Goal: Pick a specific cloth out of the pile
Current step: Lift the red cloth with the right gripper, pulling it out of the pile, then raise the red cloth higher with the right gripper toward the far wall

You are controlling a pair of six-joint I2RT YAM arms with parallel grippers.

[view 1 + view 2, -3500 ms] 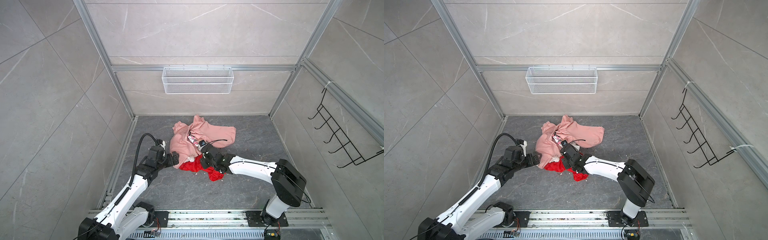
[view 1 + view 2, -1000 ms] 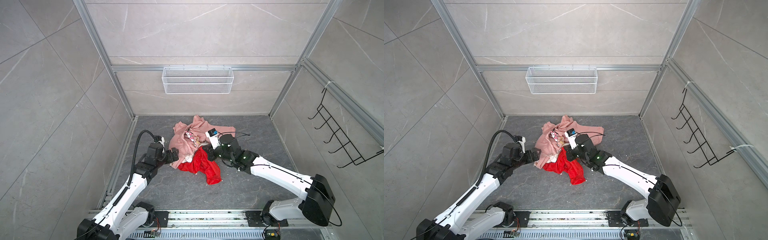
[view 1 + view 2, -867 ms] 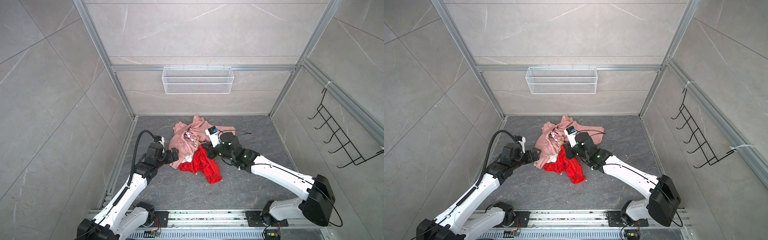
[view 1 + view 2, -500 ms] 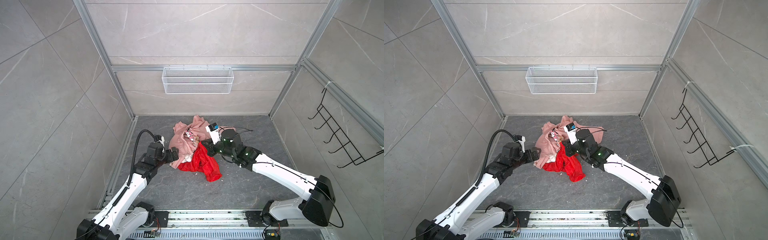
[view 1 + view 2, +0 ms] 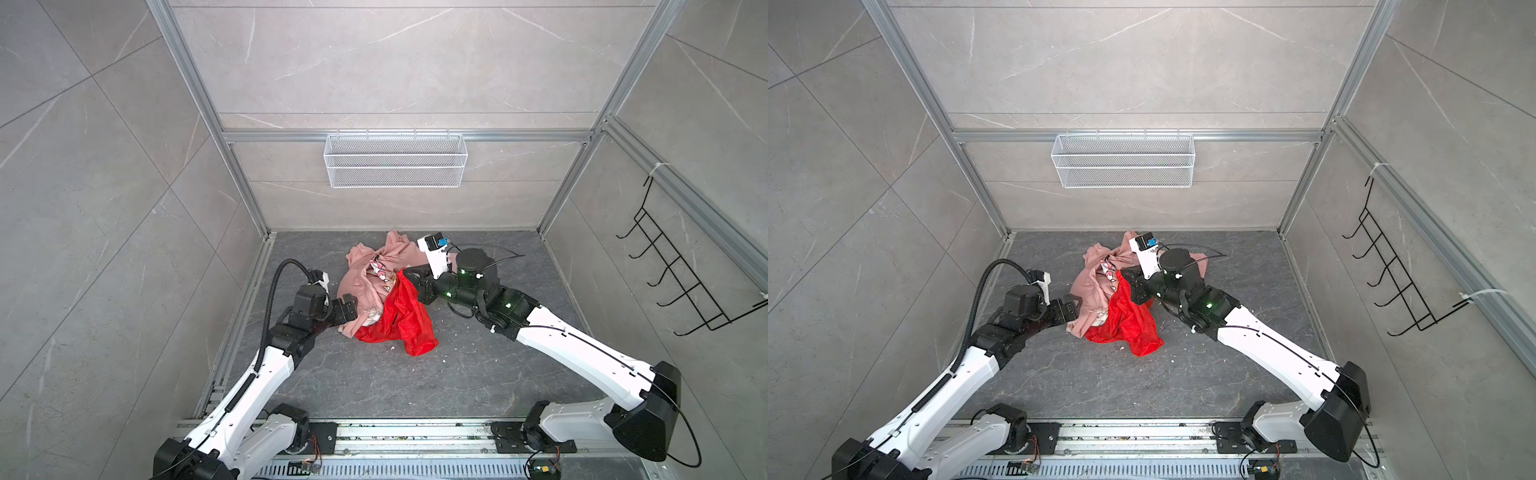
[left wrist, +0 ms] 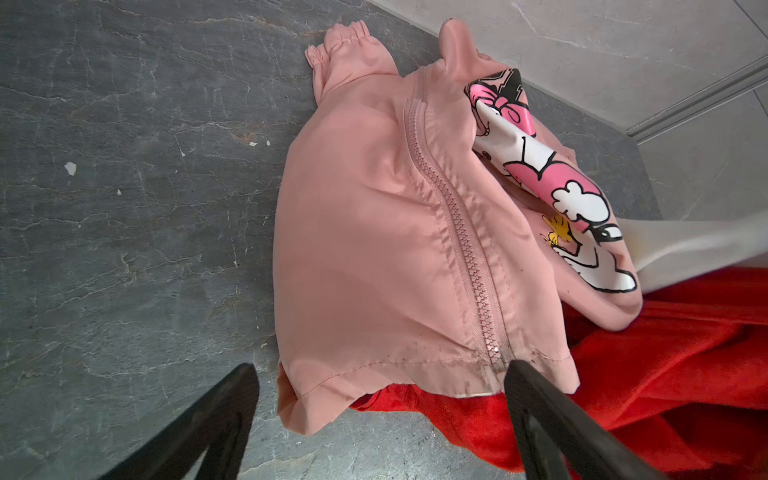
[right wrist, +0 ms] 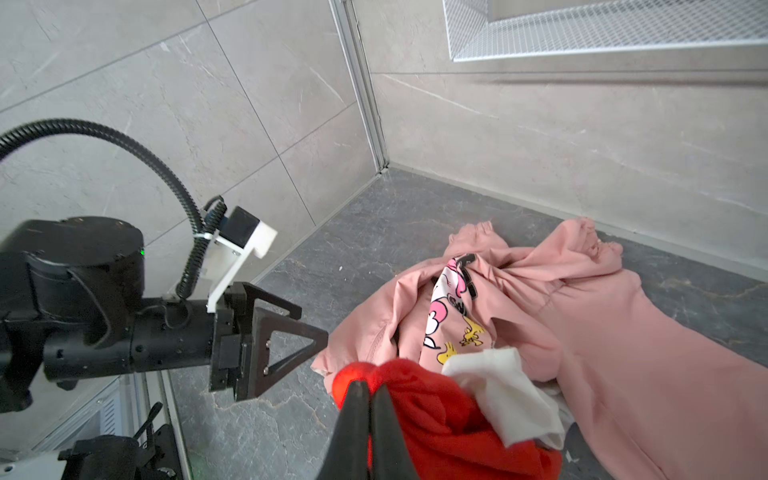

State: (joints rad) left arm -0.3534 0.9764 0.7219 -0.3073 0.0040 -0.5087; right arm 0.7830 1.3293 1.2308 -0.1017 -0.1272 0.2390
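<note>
Left fingers (image 6: 232,399): spread wide, holding nothing, at the hem of the pink sweatshirt (image 6: 374,249).
Pile (image 5: 365,286): mid-surface (image 5: 374,382); the sweatshirt with a white cloth (image 7: 507,390) against it.
Red cloth (image 5: 409,320): at the pile's front edge, one end raised, the rest draped down.
Right fingers (image 7: 357,415): closed, pinching the red cloth.

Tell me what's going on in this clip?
The right gripper has its jaws shut on a fold of the red cloth, held up off the floor. The rest drapes down, partly under the pink zip-up sweatshirt, with a white cloth beside it. The left gripper sits with jaws open at the sweatshirt's hem, gripping nothing.
</note>
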